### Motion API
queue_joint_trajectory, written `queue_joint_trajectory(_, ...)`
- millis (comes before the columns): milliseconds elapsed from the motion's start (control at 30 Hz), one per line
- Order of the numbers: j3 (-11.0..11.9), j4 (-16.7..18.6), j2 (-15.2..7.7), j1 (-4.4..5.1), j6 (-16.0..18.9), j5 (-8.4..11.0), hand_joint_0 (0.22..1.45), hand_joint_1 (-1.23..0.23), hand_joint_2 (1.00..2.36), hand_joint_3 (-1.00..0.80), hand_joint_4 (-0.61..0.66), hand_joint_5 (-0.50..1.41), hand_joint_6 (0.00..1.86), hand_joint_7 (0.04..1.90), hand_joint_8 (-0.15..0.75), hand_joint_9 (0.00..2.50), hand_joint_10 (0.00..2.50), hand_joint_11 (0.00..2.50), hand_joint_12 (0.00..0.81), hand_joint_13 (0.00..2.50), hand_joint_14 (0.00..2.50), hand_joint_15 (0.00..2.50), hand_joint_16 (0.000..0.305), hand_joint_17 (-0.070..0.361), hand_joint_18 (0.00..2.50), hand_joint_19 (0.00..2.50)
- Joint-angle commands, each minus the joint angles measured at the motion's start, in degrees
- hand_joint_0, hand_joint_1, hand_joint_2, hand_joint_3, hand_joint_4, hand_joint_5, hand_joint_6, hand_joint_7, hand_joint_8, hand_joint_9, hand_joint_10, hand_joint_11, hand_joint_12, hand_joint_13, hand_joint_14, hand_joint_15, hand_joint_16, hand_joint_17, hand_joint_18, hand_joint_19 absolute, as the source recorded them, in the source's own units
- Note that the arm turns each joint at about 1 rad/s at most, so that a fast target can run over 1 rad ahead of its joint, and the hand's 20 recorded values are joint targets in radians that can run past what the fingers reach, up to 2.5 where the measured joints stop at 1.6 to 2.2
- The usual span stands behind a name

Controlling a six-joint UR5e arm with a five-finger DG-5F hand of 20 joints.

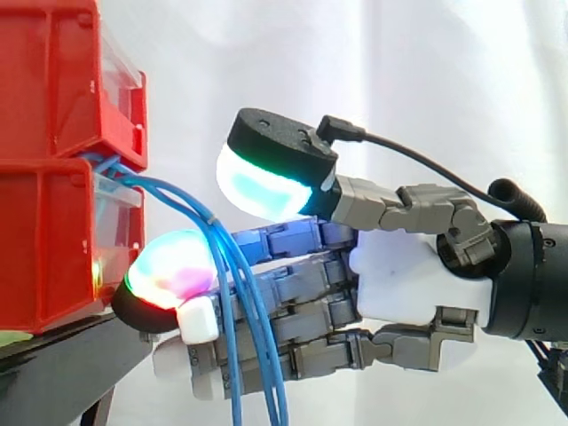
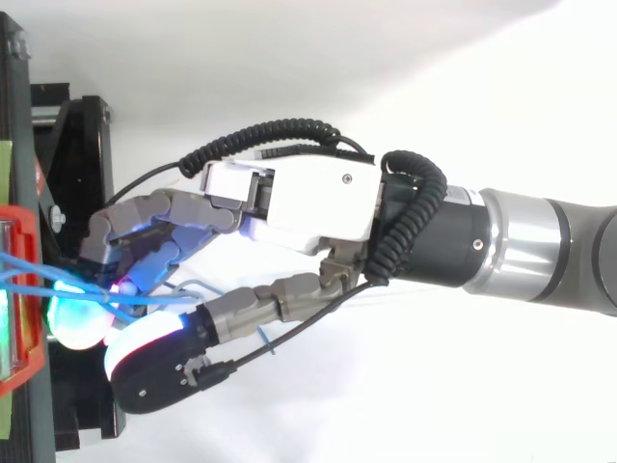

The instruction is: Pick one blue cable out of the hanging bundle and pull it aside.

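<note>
Plain white curtain [image 1: 355, 71] behind. At left, red bins [image 1: 44, 133] stacked on a black stand [image 1: 62, 355]. From the right, hand [image 1: 399, 284] reaching level toward the bins, fingers nearly straight, thumb [image 1: 266, 191] lifted well above them: released, clasping nothing. Thin blue cables [image 1: 232, 293] emerging between the bins, arcing out, then hanging straight down across the fingers, just palmward of the glowing fingertips [image 1: 173, 266]; contact unclear. Long axis vertical, crosswise to the fingers. Strands close together, probably hard to single out one. Bins just beyond the fingertips, limiting further reach.
</note>
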Motion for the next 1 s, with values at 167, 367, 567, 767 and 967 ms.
queue_joint_trajectory(167, 0.0, -6.2, 0.8, -0.58, 2.3, -0.74, 0.58, -0.6, 1.02, -0.27, 0.16, -0.14, 0.87, 0.88, 0.29, 0.75, 0.01, 0.43, 0.317, 0.63, 0.02, 0.36, 0.038, 0.087, 0.42, 0.25)
queue_joint_trajectory(367, 0.0, -9.9, 2.0, -0.93, 2.5, -0.74, 0.58, -0.6, 1.02, -0.18, 0.15, -0.14, 0.92, 0.88, 0.292, 0.75, 0.01, 0.44, 0.319, 0.63, 0.01, 0.36, 0.039, 0.087, 0.43, 0.25)
queue_joint_trajectory(567, 0.0, -11.5, 3.0, -1.19, 2.4, -0.74, 0.58, -0.61, 1.02, -0.18, 0.17, -0.14, 0.92, 0.87, 0.295, 0.76, 0.01, 0.43, 0.322, 0.63, 0.01, 0.37, 0.039, 0.088, 0.43, 0.25)
queue_joint_trajectory(767, 0.0, -11.3, 3.2, -1.1, 2.2, -0.74, 0.56, -0.62, 1.01, -0.32, 0.17, -0.14, 0.92, 0.84, 0.296, 0.77, 0.02, 0.44, 0.326, 0.64, 0.01, 0.37, 0.04, 0.089, 0.43, 0.26)
queue_joint_trajectory(967, 0.2, -11.4, 3.2, -1.19, 2.2, -0.74, 0.53, -0.53, 1.01, -0.41, 0.17, -0.14, 0.89, 0.83, 0.299, 0.78, 0.02, 0.44, 0.333, 0.65, 0.01, 0.37, 0.042, 0.094, 0.44, 0.26)
